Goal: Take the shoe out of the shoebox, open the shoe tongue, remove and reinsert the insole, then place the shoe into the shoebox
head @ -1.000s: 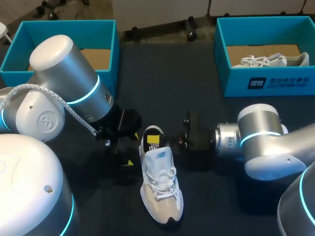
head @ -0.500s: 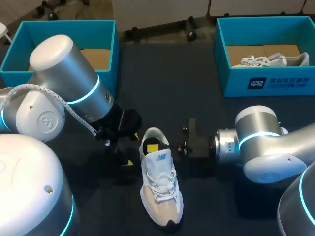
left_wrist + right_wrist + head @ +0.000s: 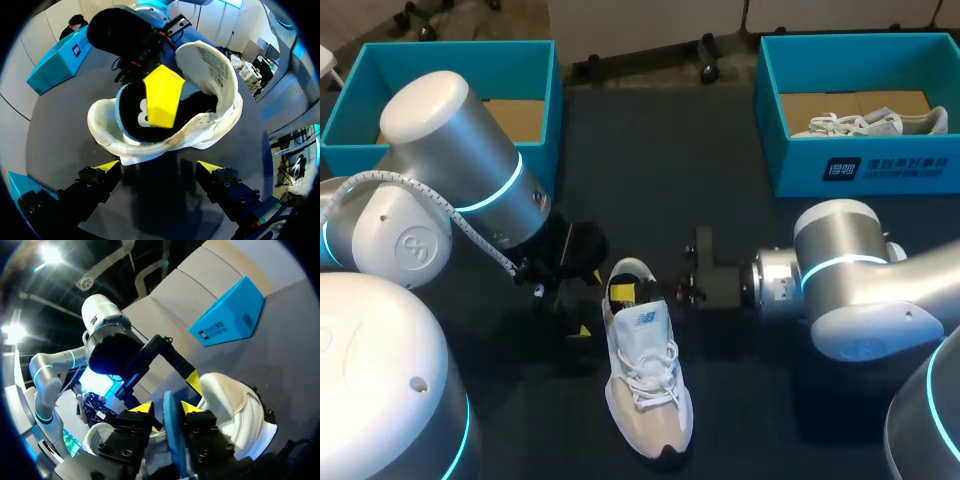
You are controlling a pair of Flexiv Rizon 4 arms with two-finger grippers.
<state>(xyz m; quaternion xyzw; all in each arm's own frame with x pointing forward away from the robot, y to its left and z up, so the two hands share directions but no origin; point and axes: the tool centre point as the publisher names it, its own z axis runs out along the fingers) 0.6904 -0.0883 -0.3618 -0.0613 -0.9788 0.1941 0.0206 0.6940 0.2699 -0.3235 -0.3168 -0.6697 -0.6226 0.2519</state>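
A white shoe [image 3: 645, 370] lies on the dark table, heel toward the far side. My right gripper [image 3: 628, 292] comes in from the right and dips into the heel opening. In the right wrist view the blue-edged insole [image 3: 171, 432] stands between its yellow tips [image 3: 167, 409], with a gap on one side; the jaws are open. My left gripper [image 3: 159, 166] is wide open just left of the heel [image 3: 107, 127], touching nothing. It looks into the shoe at the black insole [image 3: 132, 107], the raised tongue [image 3: 212, 62] and one of the right gripper's fingertips [image 3: 161, 95].
A teal shoebox [image 3: 460, 62] stands at the far left. A second teal shoebox [image 3: 800, 165] at the far right holds another white shoe [image 3: 870, 122]. My left gripper [image 3: 588, 303] sits just left of the shoe's heel.
The right gripper pushed the insole down into the heel opening, then its fingers parted. The left arm has not moved.
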